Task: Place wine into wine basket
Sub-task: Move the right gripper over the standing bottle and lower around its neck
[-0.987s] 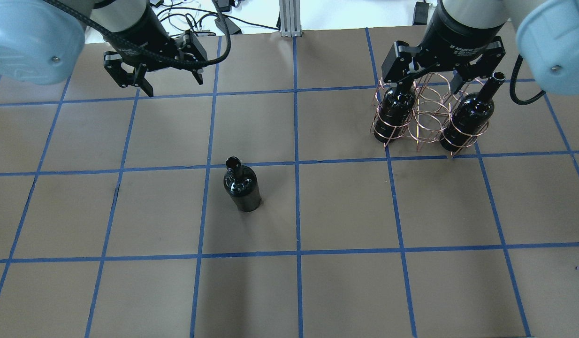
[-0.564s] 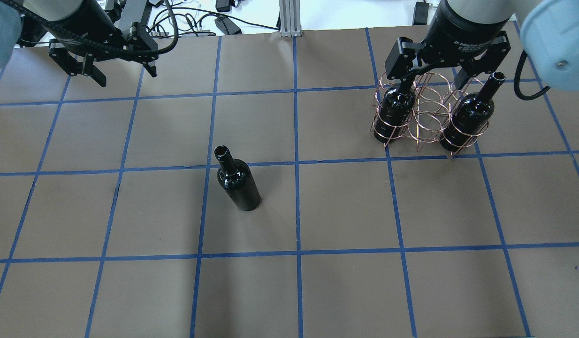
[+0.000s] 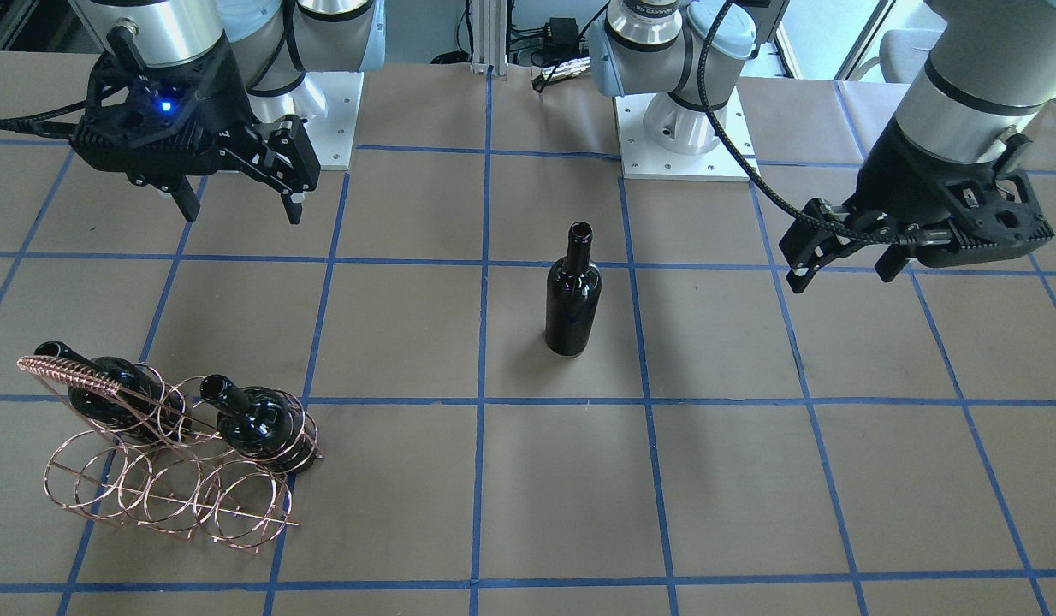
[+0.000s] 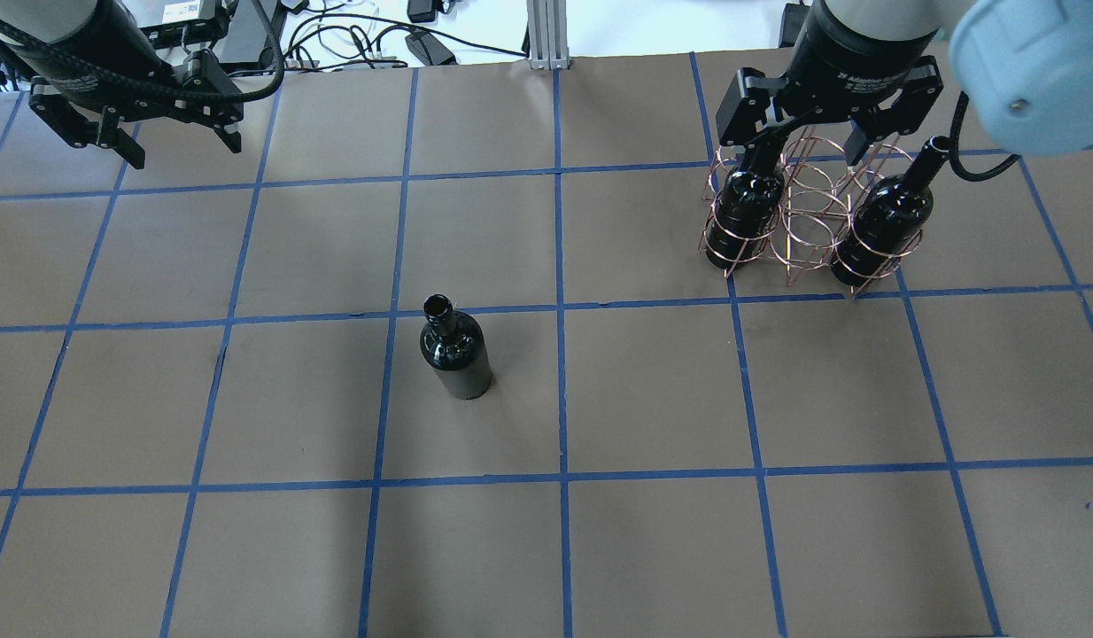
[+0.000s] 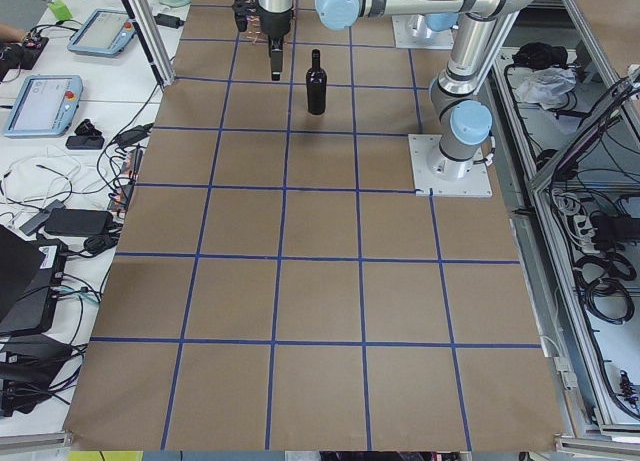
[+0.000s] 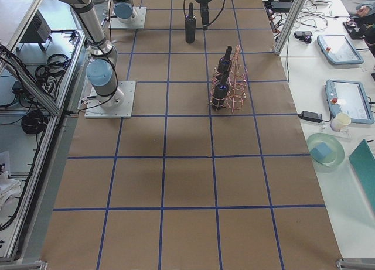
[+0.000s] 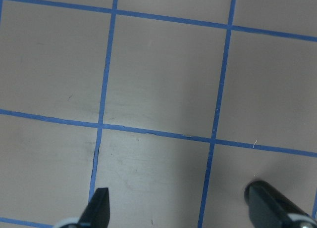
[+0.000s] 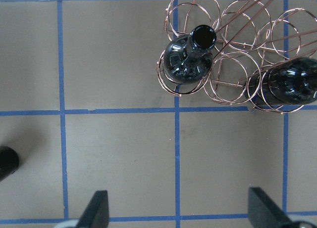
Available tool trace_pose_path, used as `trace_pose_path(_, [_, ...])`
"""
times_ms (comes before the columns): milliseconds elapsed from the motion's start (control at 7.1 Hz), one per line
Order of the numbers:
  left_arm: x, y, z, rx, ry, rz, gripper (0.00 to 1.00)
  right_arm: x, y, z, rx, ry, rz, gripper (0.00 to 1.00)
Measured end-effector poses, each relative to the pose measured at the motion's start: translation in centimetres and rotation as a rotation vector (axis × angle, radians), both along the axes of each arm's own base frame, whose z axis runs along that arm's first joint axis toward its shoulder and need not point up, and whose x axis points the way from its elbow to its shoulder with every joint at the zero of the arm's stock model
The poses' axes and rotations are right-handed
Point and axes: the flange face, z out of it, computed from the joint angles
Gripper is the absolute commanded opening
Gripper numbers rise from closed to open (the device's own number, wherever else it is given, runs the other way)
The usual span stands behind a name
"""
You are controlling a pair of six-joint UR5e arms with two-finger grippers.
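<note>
From the front, the glossy near-black glass wine bottle (image 3: 572, 299) stands upright mid-table, apart from both arms. The copper wire basket (image 3: 66, 373) sits well to its left. From overhead, the left gripper (image 4: 187, 152) hovers far left, fingers spread. The right gripper (image 4: 808, 155) hangs spread by the basket, whose outer rings hold two matching dark bottles (image 4: 748, 208).

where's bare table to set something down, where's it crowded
Bare squares ring the wine, widest between it and the wine basket and toward the left gripper. Crowded at the basket: a second bottle and third bottle fill its ends, right gripper close by.
</note>
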Motion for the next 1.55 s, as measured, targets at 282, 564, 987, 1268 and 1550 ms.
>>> trace_pose_path(282, [-0.1,0.8,0.4,0.009,-0.003,0.000,1.00,4.4,-2.0,0.2,-0.006,-0.036,-0.039,1.00])
trace_pose_path(564, [-0.5,1.6,0.4,0.033,0.001,-0.005,1.00,13.8,-1.2,-0.3,-0.001,-0.062,-0.098,1.00])
trace_pose_path(987, [0.2,1.6,-0.3,0.055,0.004,0.007,1.00,27.3,4.3,-4.0,0.005,-0.069,-0.155,1.00])
trace_pose_path(1268, [1.2,1.6,-0.4,0.066,0.009,0.024,1.00,33.1,6.9,-7.4,-0.013,-0.046,-0.115,0.98])
trace_pose_path(1550, [3.2,1.7,-0.4,0.071,0.007,0.015,1.00,34.6,7.3,-9.4,-0.004,-0.031,-0.065,0.94])
